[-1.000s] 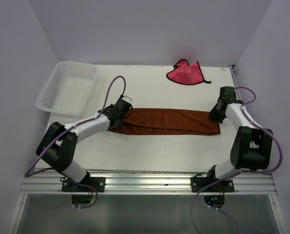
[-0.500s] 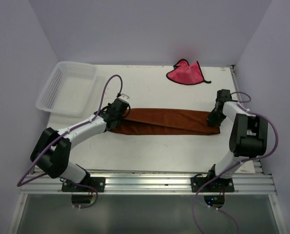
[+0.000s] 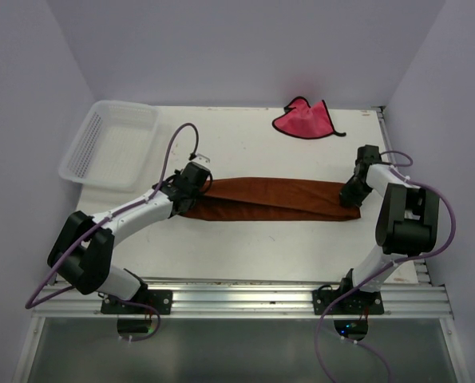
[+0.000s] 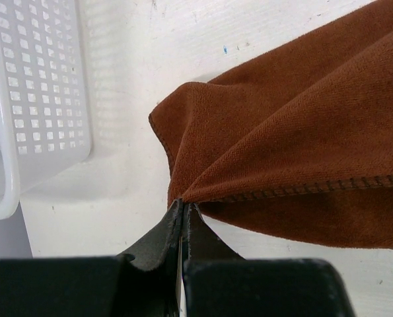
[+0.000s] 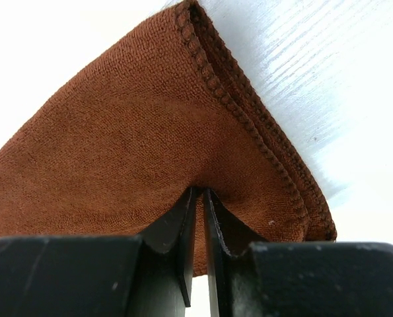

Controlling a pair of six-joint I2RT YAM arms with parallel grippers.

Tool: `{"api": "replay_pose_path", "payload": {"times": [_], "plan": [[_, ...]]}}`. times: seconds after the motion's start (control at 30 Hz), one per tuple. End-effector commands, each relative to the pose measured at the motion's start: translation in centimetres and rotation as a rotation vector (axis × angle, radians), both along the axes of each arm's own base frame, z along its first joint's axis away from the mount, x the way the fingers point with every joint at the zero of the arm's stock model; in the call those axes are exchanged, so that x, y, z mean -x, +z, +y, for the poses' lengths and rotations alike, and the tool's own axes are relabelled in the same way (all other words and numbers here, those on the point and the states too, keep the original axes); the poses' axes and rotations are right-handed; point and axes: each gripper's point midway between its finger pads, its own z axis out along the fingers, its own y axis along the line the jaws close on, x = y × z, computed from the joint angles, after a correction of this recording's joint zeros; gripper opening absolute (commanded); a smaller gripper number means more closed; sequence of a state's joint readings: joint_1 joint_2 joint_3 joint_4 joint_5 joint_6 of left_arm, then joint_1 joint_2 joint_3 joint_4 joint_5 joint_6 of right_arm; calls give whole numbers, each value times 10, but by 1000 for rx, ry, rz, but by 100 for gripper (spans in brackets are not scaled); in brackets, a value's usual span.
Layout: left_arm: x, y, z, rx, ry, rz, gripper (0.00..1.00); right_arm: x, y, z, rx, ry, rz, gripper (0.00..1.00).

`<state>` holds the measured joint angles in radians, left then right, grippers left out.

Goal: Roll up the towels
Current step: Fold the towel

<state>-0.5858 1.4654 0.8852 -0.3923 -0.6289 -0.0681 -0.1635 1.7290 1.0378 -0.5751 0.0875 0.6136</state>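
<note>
Rust-brown towel lies stretched between both arms: the left gripper is clamped on one end, the right gripper rests on the other. Pink towel lies well beyond them, nearer the right gripper.

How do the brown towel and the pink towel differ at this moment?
The brown towel is folded into a long strip across the middle of the table; the pink towel lies bunched and small near the far edge. The brown towel is pinched at one end by the left end effector and touched at the other by the right end effector; the pink towel is untouched. Neither is rolled yet.
</note>
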Motion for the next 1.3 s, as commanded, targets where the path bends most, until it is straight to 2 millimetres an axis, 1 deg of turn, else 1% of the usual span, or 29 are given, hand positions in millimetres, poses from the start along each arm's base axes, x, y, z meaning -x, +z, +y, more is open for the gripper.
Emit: {"api": "replay_pose_path", "payload": {"times": [0.0, 0.2, 0.27, 0.43, 0.53, 0.57, 0.63, 0.67, 0.73, 0.77, 0.8, 0.87, 0.9, 0.93, 0.97, 1.0, 1.03, 1.07, 1.1, 1.13, 1.17, 1.2, 1.23, 1.27], "plan": [[6, 6, 7, -12, 28, -19, 0, 0, -9, -13, 39, -33, 22, 15], [14, -7, 4, -29, 16, 23, 0, -1, -10, -11, 29, -31, 19, 17], [17, -15, 2, -46, 5, 48, 0, -1, -10, -9, 19, -27, 16, 18], [22, -25, -2, -98, -13, 95, 0, -3, -11, -6, 4, -22, 9, 20], [24, -27, -4, -95, -24, 105, 11, -5, -9, -4, -10, -18, -3, 22], [24, -27, -6, -87, -28, 107, 23, -6, -8, -3, -14, -15, -7, 22], [24, -23, -8, -73, -33, 100, 34, -7, -6, -1, -25, -8, -12, 24], [23, -19, -8, -67, -34, 92, 42, -9, -4, -1, -29, -5, -17, 25], [20, -4, -9, -53, -32, 60, 49, -11, 0, 1, -37, 4, -28, 27], [17, 6, -8, -57, -26, 34, 55, -13, 3, 2, -39, 12, -38, 28], [12, 23, -10, -36, -25, -10, 57, -13, 5, 3, -40, 21, -41, 28], [5, 41, -14, 1, -33, -58, 62, -16, 15, 4, -33, 30, -65, 30], [-1, 58, -16, 56, -30, -101, 62, -17, 19, 3, -25, 39, -71, 30], [-5, 64, -18, 96, -34, -113, 63, -17, 25, 1, -2, 43, -79, 31], [-6, 65, -26, 167, -61, -102, 63, -20, 32, 3, 10, 57, -92, 32], [-11, 69, -17, 216, -38, -117, 63, -19, 35, 3, 24, 68, -94, 32], [-16, 71, -20, 269, -43, -131, 63, -18, 40, 2, 37, 71, -99, 33], [-18, 69, -24, 335, -51, -121, 63, -20, 48, 4, 51, 80, -120, 34], [-22, 68, -15, 359, -21, -135, 63, -21, 53, 8, 52, 93, -135, 34], [-22, 65, -14, 372, -13, -136, 64, -24, 58, 13, 56, 112, -159, 31], [-22, 61, -16, 397, -6, -128, 64, -25, 64, 25, 74, 153, -178, 29], [-24, 52, -10, 404, 17, -115, 64, -25, 66, 33, 77, 181, -183, 24], [-24, 47, -8, 414, 30, -104, 63, -26, 68, 41, 78, 209, -193, 22], [-23, 37, -7, 429, 50, -78, 63, -26, 69, 63, 69, 273, -198, 20]]}}
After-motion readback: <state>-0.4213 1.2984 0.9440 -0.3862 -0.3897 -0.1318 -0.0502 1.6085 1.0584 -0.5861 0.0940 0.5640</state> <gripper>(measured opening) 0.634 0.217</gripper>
